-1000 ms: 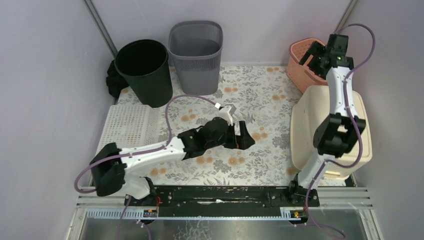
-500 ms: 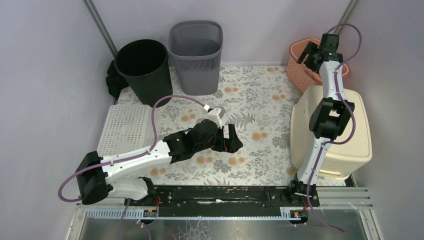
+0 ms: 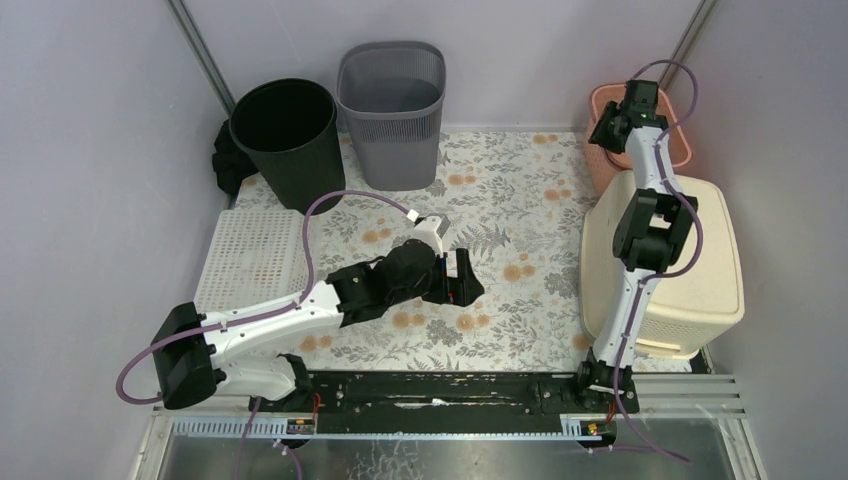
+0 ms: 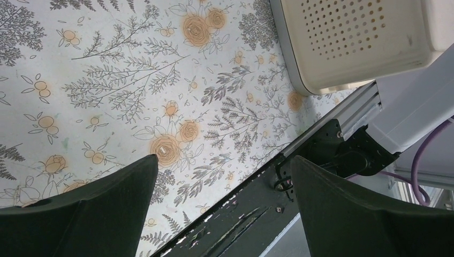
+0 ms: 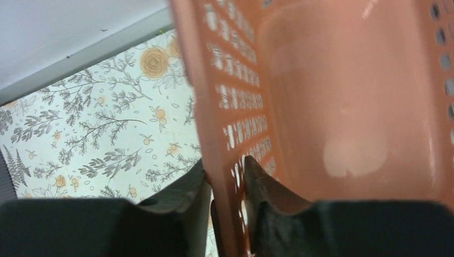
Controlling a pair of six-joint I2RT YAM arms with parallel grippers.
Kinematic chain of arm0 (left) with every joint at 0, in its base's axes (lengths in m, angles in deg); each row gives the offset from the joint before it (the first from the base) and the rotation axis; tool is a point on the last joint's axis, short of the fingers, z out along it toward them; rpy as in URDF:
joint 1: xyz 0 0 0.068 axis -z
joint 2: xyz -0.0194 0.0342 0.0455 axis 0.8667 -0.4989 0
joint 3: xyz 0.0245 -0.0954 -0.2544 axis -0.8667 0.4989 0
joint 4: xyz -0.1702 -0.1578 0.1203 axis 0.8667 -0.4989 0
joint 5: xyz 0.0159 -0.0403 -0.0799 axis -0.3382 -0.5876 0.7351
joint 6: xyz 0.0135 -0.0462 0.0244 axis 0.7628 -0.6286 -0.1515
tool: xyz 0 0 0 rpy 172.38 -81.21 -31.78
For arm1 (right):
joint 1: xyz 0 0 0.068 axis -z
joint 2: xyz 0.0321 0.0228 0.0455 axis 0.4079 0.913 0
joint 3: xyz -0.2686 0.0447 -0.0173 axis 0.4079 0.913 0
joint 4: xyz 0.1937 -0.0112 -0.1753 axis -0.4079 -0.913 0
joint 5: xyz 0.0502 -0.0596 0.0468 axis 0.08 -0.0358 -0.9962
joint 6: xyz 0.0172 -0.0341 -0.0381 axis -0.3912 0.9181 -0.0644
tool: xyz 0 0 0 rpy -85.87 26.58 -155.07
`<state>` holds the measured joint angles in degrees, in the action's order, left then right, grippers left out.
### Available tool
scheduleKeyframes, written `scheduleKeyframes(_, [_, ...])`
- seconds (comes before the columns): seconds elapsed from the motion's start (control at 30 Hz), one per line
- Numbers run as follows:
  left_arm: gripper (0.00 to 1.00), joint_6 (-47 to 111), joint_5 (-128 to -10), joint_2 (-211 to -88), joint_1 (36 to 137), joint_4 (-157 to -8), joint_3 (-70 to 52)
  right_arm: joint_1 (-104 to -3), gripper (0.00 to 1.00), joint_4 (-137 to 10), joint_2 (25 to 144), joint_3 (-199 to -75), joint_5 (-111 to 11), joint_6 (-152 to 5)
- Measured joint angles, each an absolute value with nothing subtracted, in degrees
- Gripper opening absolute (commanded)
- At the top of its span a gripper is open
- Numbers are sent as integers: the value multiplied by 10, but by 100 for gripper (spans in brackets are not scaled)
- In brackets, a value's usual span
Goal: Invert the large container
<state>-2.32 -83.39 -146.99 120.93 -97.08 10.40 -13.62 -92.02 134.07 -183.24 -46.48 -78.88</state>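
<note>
Clamping the right pincer on the thin perforated wall of the pink basket, just behind the large container at the surface's right edge. Holding the left pincer wide, empty. Risking a slip off that flexing wall, or swinging the basket into the container.
</note>
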Motion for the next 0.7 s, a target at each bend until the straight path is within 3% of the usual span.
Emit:
scheduleKeyframes(0.27, [100,-23,-841,-1462,1200,-977,112,-160,0,-914,1370,-1885,-468,-737])
scheduleKeyframes(0.53, [100,-23,-853,-1449,1191,-987,112,-213,0,-906,1363,-1890,-490,-724])
scheduleKeyframes(0.7, [100,-24,-863,-1431,1187,-992,113,-262,0,-882,1282,-1814,-543,-754])
